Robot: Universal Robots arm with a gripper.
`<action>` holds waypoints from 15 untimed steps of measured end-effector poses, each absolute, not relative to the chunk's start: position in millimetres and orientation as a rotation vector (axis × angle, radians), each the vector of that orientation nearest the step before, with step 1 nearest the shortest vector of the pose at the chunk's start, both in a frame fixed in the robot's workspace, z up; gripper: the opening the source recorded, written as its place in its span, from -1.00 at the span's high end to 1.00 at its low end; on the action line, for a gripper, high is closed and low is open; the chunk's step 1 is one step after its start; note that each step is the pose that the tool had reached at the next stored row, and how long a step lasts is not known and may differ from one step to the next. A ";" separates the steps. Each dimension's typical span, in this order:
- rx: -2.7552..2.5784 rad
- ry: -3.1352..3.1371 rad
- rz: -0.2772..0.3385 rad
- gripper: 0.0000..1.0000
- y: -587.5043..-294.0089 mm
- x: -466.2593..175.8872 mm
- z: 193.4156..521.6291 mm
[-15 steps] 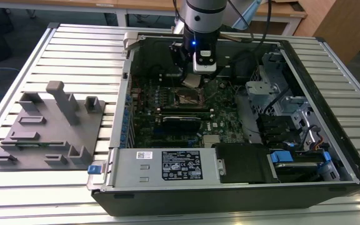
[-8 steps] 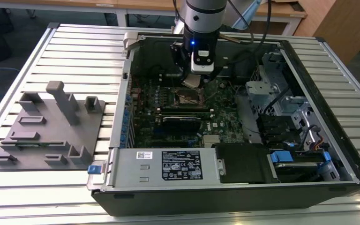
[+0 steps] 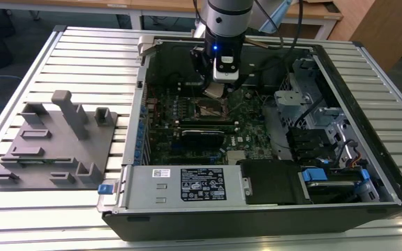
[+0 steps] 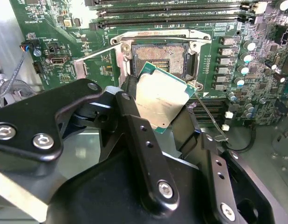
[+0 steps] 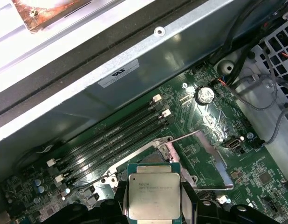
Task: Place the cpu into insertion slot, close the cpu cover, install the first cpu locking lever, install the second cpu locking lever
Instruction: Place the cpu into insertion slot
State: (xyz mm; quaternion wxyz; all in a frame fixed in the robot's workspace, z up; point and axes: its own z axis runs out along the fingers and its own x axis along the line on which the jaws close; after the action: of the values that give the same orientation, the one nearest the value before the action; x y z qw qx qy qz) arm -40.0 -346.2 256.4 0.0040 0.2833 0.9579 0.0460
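Holding the chip (image 4: 160, 100) by two opposite edges, the gripper (image 4: 158, 106) is closed on it and leaves the pale metal face free, probably so that the contacts underneath are not touched. In the exterior view the chip (image 3: 213, 92) hangs a little tilted over the board, and the socket (image 3: 211, 109) lies at six o'clock from it, near but apart. The cover (image 5: 213, 156) stands swung open and a thin lever (image 4: 207, 112) is raised, so the socket (image 4: 158, 58) is bare to receive the chip, which is not yet seated.
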 end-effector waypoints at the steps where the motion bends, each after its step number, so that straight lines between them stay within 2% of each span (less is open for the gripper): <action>1: 0.894 3.000 0.144 -0.08 -346.2 -40.0 256.4; 15: 1.032 2.951 0.143 -0.08 -346.2 -40.0 255.7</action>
State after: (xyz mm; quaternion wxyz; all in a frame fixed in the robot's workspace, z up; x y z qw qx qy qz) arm -40.0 -346.2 255.7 0.0062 0.3298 0.9429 0.0457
